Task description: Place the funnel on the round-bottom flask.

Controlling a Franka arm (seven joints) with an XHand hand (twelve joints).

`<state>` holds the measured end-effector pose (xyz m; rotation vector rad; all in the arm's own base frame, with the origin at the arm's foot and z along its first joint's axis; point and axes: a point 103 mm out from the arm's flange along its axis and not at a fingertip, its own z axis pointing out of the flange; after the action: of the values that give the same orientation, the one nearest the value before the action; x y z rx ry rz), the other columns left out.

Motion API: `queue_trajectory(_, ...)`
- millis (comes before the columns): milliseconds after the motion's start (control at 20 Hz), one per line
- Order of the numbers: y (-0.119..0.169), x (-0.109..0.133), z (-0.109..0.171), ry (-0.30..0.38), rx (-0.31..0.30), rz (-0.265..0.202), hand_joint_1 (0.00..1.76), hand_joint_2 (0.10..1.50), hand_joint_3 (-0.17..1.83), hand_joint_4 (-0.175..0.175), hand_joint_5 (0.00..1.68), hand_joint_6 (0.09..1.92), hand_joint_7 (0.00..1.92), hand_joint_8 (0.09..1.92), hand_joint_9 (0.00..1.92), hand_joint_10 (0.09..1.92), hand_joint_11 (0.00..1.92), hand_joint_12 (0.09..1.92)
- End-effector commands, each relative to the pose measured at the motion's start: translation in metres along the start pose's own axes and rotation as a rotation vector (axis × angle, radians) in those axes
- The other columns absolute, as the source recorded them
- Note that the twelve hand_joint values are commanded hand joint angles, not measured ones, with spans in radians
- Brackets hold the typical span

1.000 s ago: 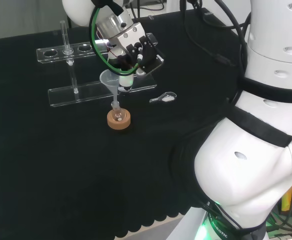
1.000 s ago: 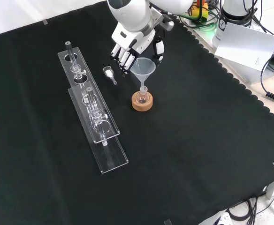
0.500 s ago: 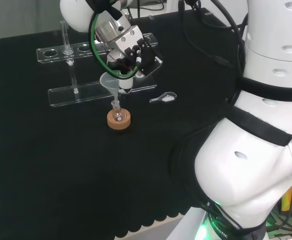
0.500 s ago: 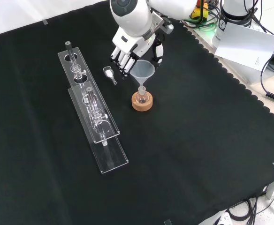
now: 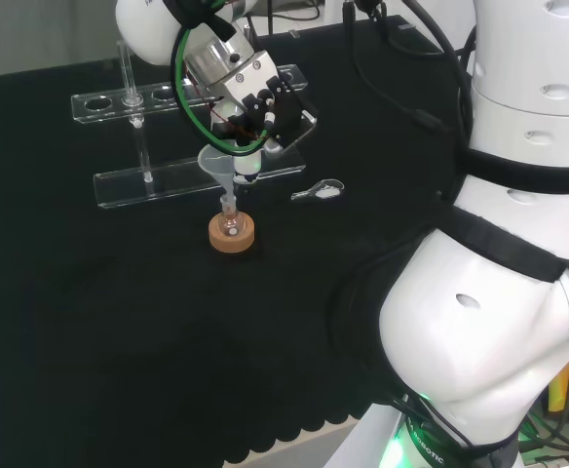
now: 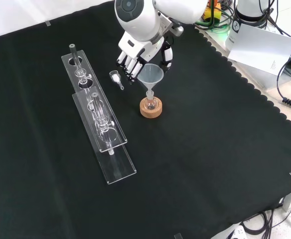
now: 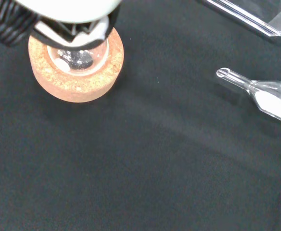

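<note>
The hand (image 6: 144, 49) hangs over the middle of the bench with its fingers (image 6: 128, 63) and thumb curled round the rim of the clear funnel (image 6: 151, 75), pinching it. The funnel stands upright, its stem going down into the neck of the small round-bottom flask (image 6: 151, 103), which sits in a cork ring (image 6: 151, 109); whether the stem touches the glass is hard to tell. A small clear scoop (image 6: 116, 78) holding white powder lies on the black cloth (image 6: 210, 149) just beside the hand, with a clear rack (image 6: 98, 127) farther left in the front view
</note>
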<state>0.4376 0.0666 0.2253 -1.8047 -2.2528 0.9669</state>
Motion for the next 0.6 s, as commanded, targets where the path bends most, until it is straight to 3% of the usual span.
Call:
queue_trajectory(50, -0.0004, 0.0002, 0.0008, 0.004, 0.000, -0.003, 0.97, 0.68, 0.79, 0.005, 0.48, 0.98, 0.38, 0.73, 0.61, 0.59, 0.25, 1.35)
queue_trajectory(350, 0.0015, -0.0017, 0.0049, 0.035, 0.024, -0.024, 0.95, 0.67, 0.80, -0.006, 0.42, 0.93, 0.37, 0.73, 0.59, 0.59, 0.24, 1.35)
queue_trajectory(600, 0.0055, -0.0004, 0.0085, 0.041, 0.092, -0.028, 0.89, 0.60, 0.78, -0.035, 0.25, 0.35, 0.26, 0.75, 0.49, 0.65, 0.19, 1.38)
